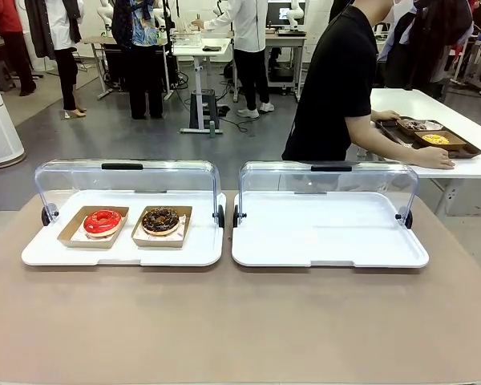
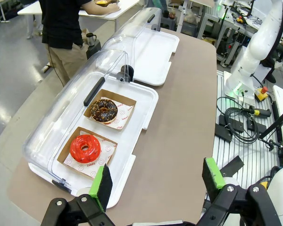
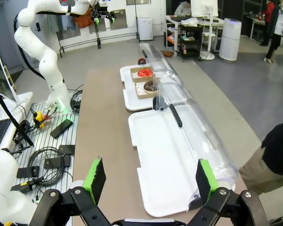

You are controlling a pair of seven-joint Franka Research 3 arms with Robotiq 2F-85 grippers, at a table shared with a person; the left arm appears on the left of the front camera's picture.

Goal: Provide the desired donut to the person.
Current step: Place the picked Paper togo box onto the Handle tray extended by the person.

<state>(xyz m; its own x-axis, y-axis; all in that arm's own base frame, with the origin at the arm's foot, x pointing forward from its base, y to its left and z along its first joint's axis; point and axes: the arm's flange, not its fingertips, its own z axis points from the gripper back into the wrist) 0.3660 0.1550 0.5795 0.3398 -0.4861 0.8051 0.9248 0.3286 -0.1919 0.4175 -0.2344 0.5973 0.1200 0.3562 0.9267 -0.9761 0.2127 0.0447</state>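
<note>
Tools first: the left tool (image 2: pixel 155 181) hangs at the bottom of its wrist frame with its green-padded fingers spread wide and nothing between them, high above the brown desk (image 2: pixel 188 113). The right tool (image 3: pixel 148 181) sits at the bottom of its own frame, likewise spread and empty, over the near end of the empty white tray (image 3: pixel 155 155).

Farther out, in the left centre of the front frame, the other white tray (image 1: pixel 120 253) holds two cardboard boats under a raised clear lid (image 1: pixel 124 180). The red donut (image 1: pixel 103 221) lies in the left boat, the chocolate donut (image 1: pixel 160 220) just beside it in the right one.

At the upper right of the front frame the person (image 1: pixel 337 80) stands turned away, hands on a dark tray (image 1: pixel 457 144) on a white side table (image 1: pixel 433 104); which donut is wanted cannot be told.

Either donut is probably light, soft and sticky with glaze, easily crushed. Gripping the stiff rim of its cardboard boat looks safer than pinching the pastry.
</note>
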